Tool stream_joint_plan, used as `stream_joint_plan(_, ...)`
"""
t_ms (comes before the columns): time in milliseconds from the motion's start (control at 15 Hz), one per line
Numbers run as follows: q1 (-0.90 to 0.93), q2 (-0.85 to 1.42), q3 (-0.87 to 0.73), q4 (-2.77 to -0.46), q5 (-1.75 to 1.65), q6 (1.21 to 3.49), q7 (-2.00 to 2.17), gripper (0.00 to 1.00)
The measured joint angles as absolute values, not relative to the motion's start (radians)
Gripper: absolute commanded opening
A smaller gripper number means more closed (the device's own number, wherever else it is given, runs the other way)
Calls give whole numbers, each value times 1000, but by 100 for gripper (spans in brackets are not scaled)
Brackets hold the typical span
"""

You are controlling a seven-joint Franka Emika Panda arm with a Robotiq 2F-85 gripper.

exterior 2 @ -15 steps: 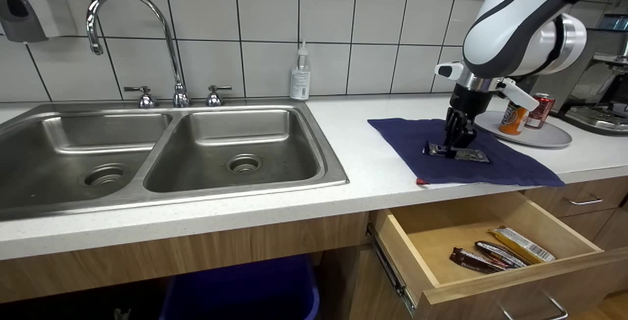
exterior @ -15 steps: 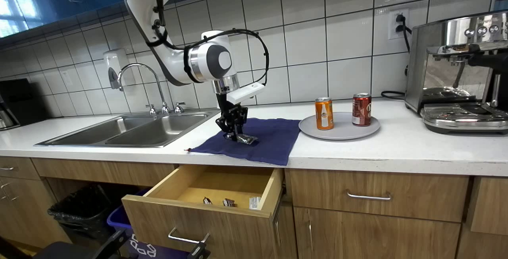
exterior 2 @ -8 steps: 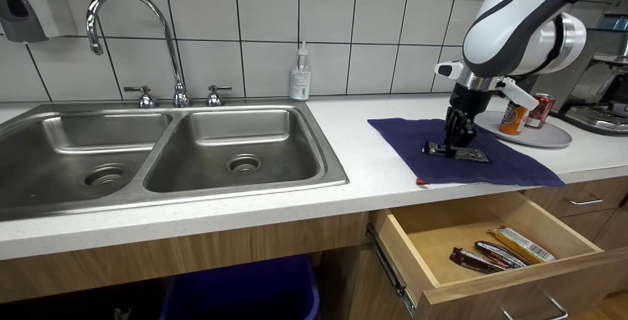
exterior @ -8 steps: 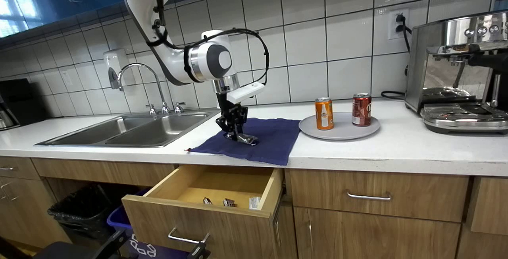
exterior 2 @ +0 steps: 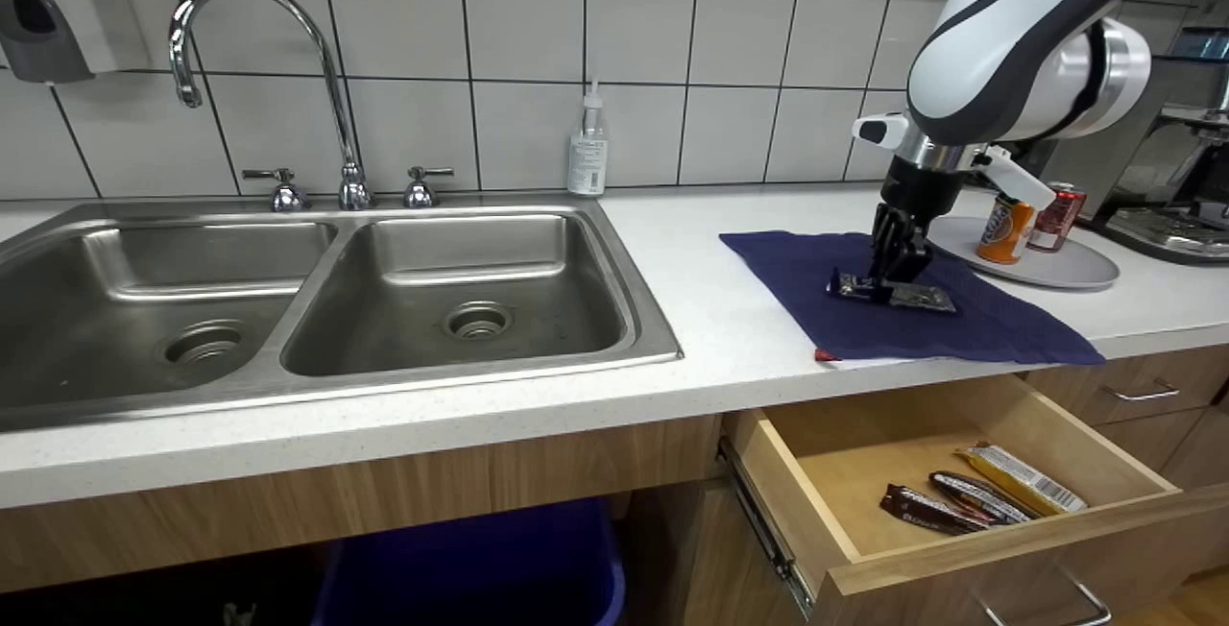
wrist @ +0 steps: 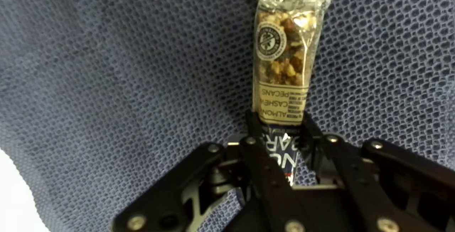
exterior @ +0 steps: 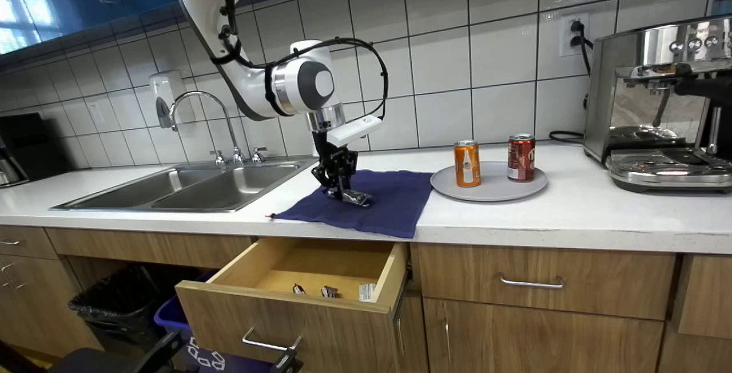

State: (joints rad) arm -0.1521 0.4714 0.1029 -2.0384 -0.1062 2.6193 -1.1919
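a black end effector [wrist: 278,123] gripping a clear-wrapped nut bar [wrist: 284,64], one finger against each long side. the bar is over a dark blue cloth [exterior: 394,201]; whether the two touch is hard to tell. the cloth spreads on a white surface [exterior 2: 682,252]. just beside the cloth, a grey plate [exterior: 494,190] carries an orange can [exterior: 468,164] and a red can [exterior: 521,158], both upright. under the surface's front edge, a wooden drawer [exterior 2: 864,453] stands pulled out, three wrapped bars [exterior 2: 981,497] inside. farther out, a double steel sink [exterior 2: 614,261] on one side and a metal espresso machine [exterior: 657,104] past the plate.
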Motion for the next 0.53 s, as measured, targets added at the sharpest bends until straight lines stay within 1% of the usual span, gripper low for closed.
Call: stream_joint_plan(533,-158,434,103,-2097,-105,2631,-1193,7)
